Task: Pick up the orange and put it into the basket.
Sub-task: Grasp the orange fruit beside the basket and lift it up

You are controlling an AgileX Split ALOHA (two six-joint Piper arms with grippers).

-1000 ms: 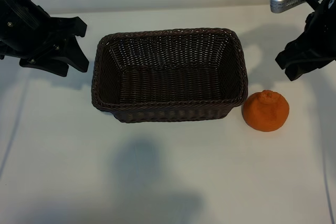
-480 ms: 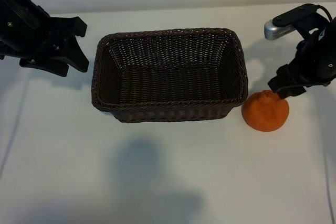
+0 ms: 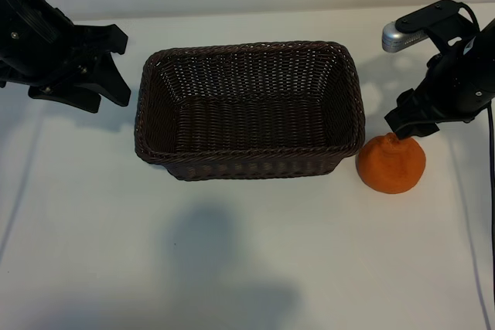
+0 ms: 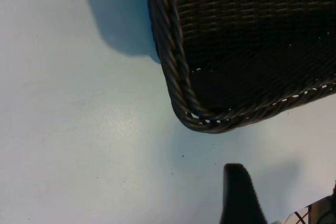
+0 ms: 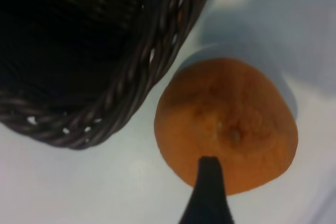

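The right gripper [image 3: 404, 124] is hanging over the orange [image 3: 391, 163], jaws apart to straddle it, the fruit sitting on the table [image 3: 232, 253] just beside the basket [image 3: 249, 166], while the left gripper [image 3: 104, 75], jaws apart, is waiting beyond the basket's other end.

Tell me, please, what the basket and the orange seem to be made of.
The basket: dark brown woven wicker, or maybe a plastic imitation, with a braided rim and slight sheen. The orange: apparently real citrus fruit, with dimpled matte skin and a knob on top.

black angular arms [image 3: 58, 56], silver wrist cameras [image 3: 402, 36]
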